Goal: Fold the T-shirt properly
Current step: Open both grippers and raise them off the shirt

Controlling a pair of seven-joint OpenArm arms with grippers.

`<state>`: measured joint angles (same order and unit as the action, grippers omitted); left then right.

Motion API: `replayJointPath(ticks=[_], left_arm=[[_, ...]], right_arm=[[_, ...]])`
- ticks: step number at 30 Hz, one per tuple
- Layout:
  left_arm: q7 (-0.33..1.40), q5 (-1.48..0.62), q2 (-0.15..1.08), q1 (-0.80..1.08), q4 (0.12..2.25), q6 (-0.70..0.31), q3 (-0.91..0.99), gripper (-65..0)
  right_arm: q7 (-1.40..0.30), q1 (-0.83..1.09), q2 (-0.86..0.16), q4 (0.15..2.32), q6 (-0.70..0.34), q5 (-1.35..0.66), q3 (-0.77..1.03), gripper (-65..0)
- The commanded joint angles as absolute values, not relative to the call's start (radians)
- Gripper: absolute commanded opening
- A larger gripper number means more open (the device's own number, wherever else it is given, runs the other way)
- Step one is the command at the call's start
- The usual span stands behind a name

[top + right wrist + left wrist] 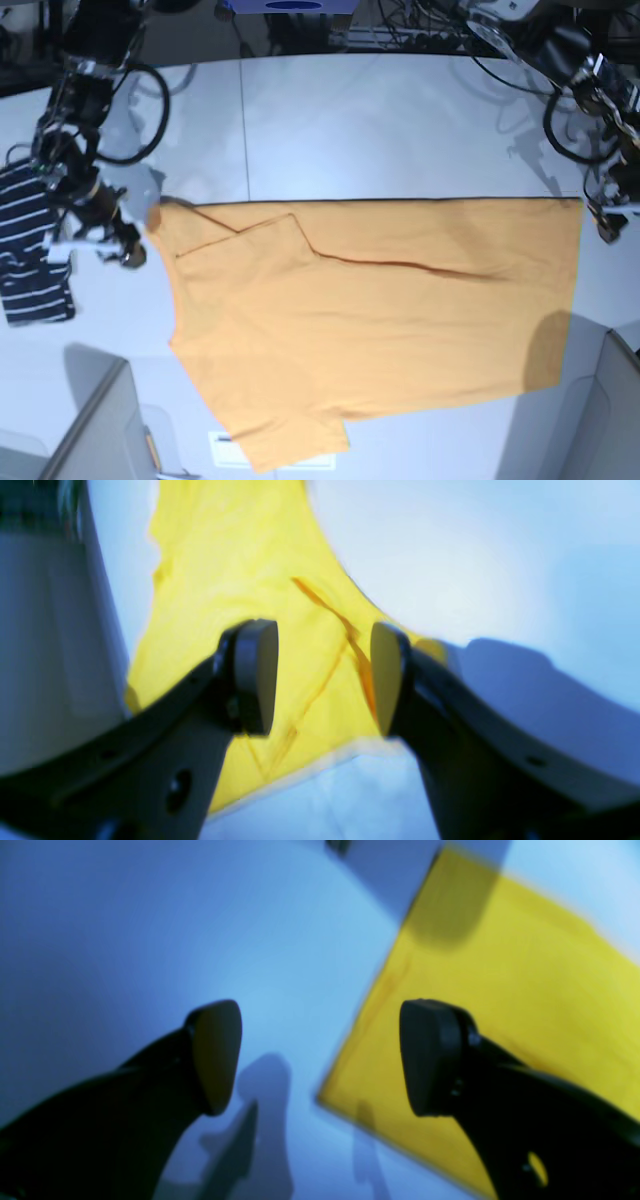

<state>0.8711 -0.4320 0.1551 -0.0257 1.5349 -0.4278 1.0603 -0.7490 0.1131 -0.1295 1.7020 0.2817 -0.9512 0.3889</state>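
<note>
The orange-yellow T-shirt (380,320) lies flat on the white table (400,130), with a sleeve folded in at its upper left. My right gripper (130,255) is at the shirt's upper left corner. In the right wrist view it (322,677) is open, with creased shirt fabric (240,580) under and between its fingers. My left gripper (610,230) is beside the shirt's upper right corner. In the left wrist view it (322,1057) is open and empty above the table, one finger over the shirt's edge (500,990).
A dark navy white-striped garment (30,250) lies at the table's left edge, next to the right arm. Grey panels stand at the front left (100,430) and front right (600,420). Cables and equipment line the far edge (420,30).
</note>
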Motion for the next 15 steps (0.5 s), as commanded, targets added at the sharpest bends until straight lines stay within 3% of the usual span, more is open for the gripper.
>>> replayJointPath(ticks=[1,4,8,15], left_arm=[[0.842,-0.496,0.182,0.002,1.586,-0.433,1.070,-17.4],[0.839,-0.641,0.182,0.096,1.616,-0.429,1.075,-17.6],[0.837,-0.680,0.180,0.142,1.618,-0.429,1.075,-17.8],[0.837,-0.680,0.180,0.147,1.616,-0.429,1.075,-17.8]], right_arm=[[-0.719,0.136,-0.127,1.765,0.269,-0.969,0.394,-36.2],[-0.696,0.231,-0.062,1.867,0.274,-0.969,0.395,-33.5],[-0.656,0.272,-0.015,1.873,0.274,-0.963,0.400,-36.3],[-0.650,0.200,-0.131,1.736,0.269,-0.951,0.329,-40.7]])
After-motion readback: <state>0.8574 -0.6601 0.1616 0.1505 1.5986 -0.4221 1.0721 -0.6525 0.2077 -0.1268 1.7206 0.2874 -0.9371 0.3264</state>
